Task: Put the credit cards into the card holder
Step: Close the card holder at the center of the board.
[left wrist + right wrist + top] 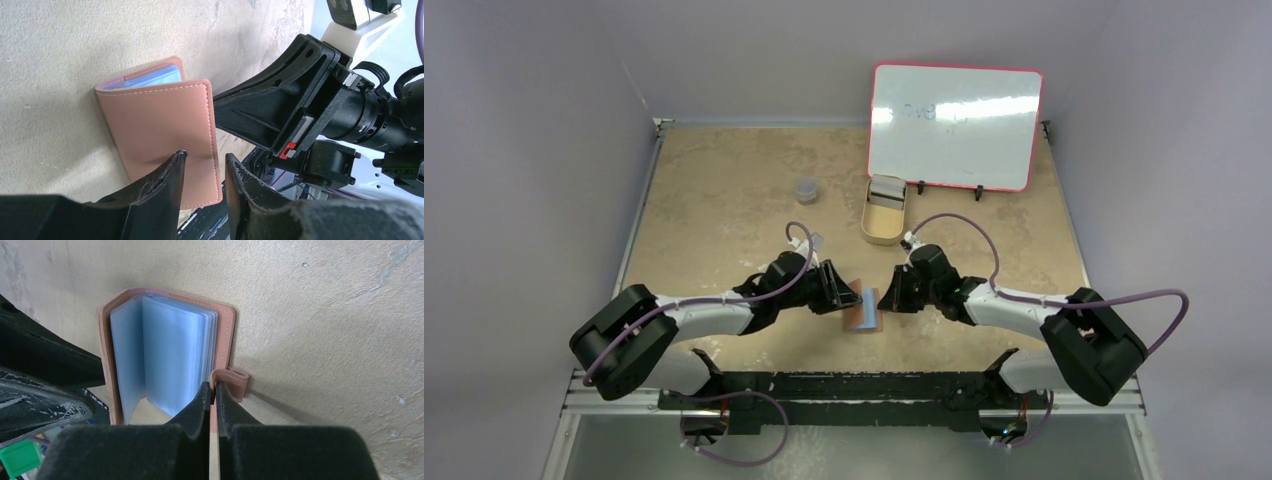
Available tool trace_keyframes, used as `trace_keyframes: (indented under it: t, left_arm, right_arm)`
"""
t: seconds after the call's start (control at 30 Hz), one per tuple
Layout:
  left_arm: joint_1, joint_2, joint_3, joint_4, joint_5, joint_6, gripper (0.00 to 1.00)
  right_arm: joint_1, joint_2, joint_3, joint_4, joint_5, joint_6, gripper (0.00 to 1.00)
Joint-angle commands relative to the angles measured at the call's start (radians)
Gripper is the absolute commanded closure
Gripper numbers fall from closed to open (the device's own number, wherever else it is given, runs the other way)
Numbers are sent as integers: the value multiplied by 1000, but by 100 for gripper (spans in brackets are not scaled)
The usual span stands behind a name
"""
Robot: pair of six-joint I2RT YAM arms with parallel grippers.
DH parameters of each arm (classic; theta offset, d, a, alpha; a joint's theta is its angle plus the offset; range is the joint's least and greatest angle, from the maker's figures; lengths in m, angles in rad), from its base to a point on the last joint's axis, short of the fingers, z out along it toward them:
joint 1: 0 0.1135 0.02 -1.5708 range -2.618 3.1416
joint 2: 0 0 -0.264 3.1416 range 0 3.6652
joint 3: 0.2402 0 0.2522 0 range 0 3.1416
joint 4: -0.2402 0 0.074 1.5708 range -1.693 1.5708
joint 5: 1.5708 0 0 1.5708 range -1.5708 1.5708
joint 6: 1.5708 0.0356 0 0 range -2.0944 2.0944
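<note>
The reddish-brown card holder (864, 308) lies half open on its back cover between my two grippers. In the right wrist view its inside (165, 355) shows light blue cards or sleeves fanned like pages. My right gripper (214, 386) is shut on the snap tab of the holder's right cover. My left gripper (204, 156) is open; its jaws straddle the free edge of the other cover (160, 125), with one fingertip touching the leather. A grey stack that looks like more cards (886, 188) stands in the tan tin.
The tan oval tin (882, 228) sits behind the holder at centre right. The red-framed whiteboard (954, 125) leans at the back right. A small grey cylinder (805, 188) stands at the back left. The table's front edge is close below the holder.
</note>
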Motion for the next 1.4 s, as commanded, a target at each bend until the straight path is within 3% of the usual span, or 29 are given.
trace_keyframes:
  t: [0.0, 0.17, 0.83, 1.13, 1.23, 1.37]
  left_arm:
    - [-6, 4, 39, 13, -15, 34, 65]
    - [-6, 17, 72, -65, -62, 81, 67]
    - [-6, 18, 113, -93, -68, 89, 65]
    - [-6, 42, 182, -249, -160, 170, 88]
    - [-7, 72, 200, -235, -128, 182, 92]
    - [-11, 114, 223, -236, -96, 197, 92]
  right_arm:
    - [0, -4, 2, 9, -13, 5, 100]
    - [0, -16, 4, 0, -5, 6, 99]
    - [0, -12, 2, -10, 5, 10, 97]
    - [0, -59, 2, -46, 15, 11, 92]
    - [0, -74, 6, -52, 20, 15, 84]
    - [0, -93, 10, -69, 30, 21, 81]
